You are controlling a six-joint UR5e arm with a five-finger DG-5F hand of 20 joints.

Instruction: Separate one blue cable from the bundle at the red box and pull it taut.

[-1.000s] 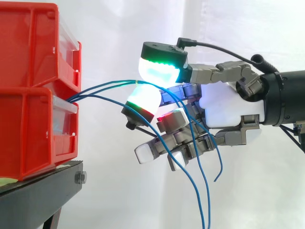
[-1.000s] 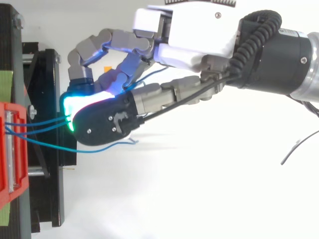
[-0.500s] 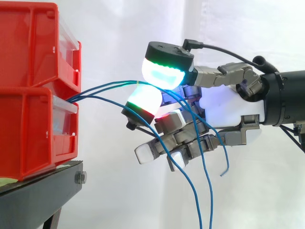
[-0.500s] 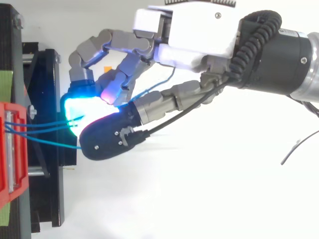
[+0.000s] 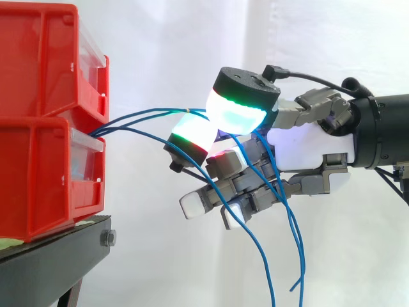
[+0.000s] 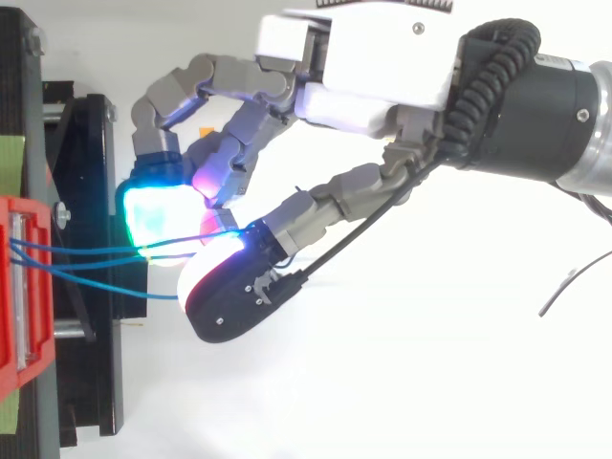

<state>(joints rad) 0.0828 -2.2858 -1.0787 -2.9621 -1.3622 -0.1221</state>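
**Inspector:** White curtain [image 5: 166,38] behind. The blue cables [image 5: 140,115] leave the lower red bin [image 5: 38,173] on the black stand [image 5: 51,256], all slack, their ends hanging below the hand [image 5: 307,144].

**Assistant:** Change noted?

**Inspector:** The thumb [image 5: 238,114] has swung back from the green-lit fingertip [image 5: 192,133] it pressed half a second ago. The fingers remain curled round the cables, which run between the two pads. Judgement: none isolated, nothing taut, and the pinch needs remaking on one strand.
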